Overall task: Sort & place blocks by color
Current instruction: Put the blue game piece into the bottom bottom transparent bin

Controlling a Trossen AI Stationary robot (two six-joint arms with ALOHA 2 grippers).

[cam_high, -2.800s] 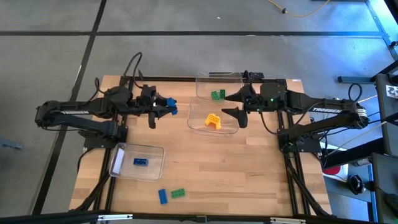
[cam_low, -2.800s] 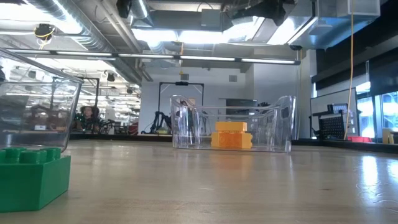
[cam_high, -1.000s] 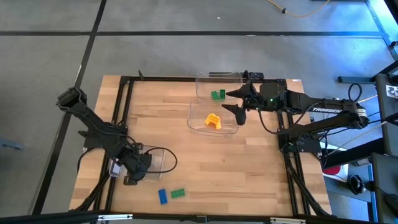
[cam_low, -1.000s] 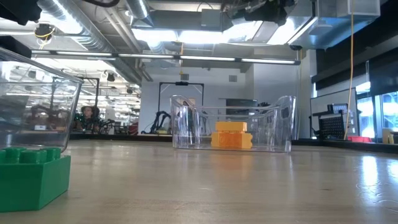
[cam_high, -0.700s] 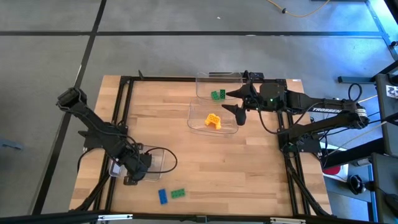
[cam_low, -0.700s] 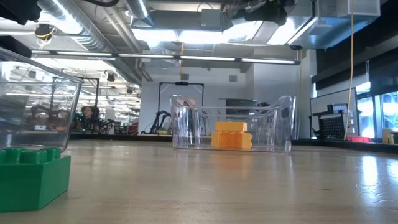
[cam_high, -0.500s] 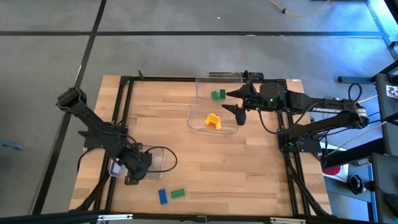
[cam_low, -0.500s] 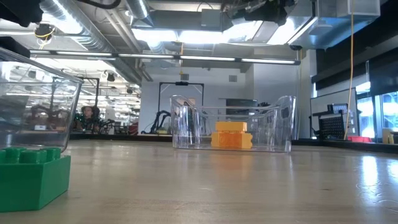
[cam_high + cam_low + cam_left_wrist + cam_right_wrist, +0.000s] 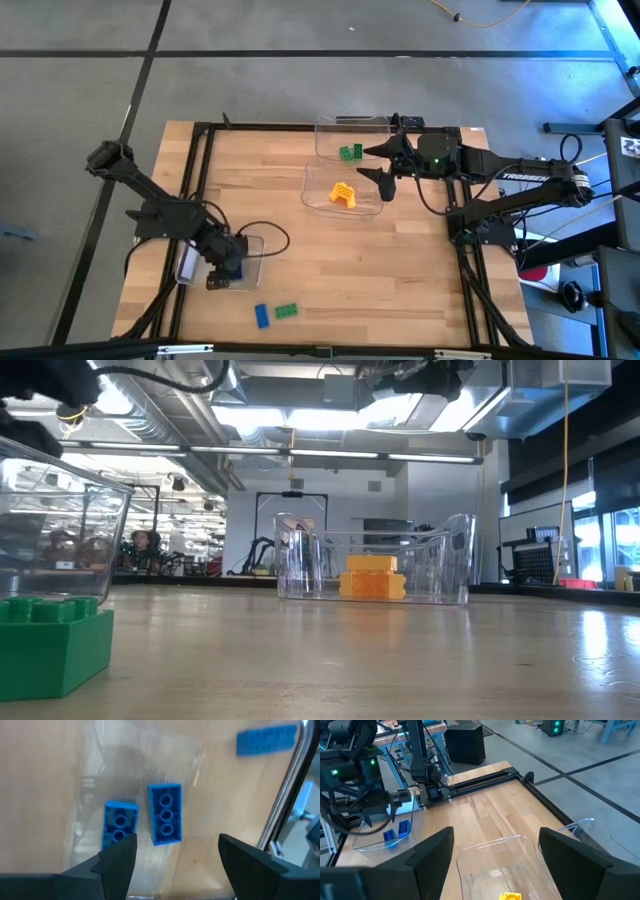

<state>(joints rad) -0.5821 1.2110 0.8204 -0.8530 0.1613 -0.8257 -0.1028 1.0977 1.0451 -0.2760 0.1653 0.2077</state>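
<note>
- near edge of the table (image 9: 330,290): one blue block (image 9: 261,316) and one green block (image 9: 286,311) lie loose on the wood, just beside each other, outside any bin.
- left front: a clear bin (image 9: 250,248) sits on the table; the left gripper (image 9: 226,270) hangs over it, pointing down.
- left gripper, wrist view: fingers (image 9: 116,860) stand wide apart, holding nothing; two blue blocks (image 9: 164,813) lie hollow side up on the bin floor beneath them, side by side and not touching.
- the same wrist view shows the loose blue block outside the bin wall.
- middle back: a second clear bin (image 9: 372,205) holds a yellow-orange block (image 9: 343,194); the low view shows it resting on the bin floor.
- right gripper (image 9: 373,166) hovers just beside that bin, fingers spread wide, empty.
- far back: a third clear bin (image 9: 330,130) holds two green blocks (image 9: 349,152).
</note>
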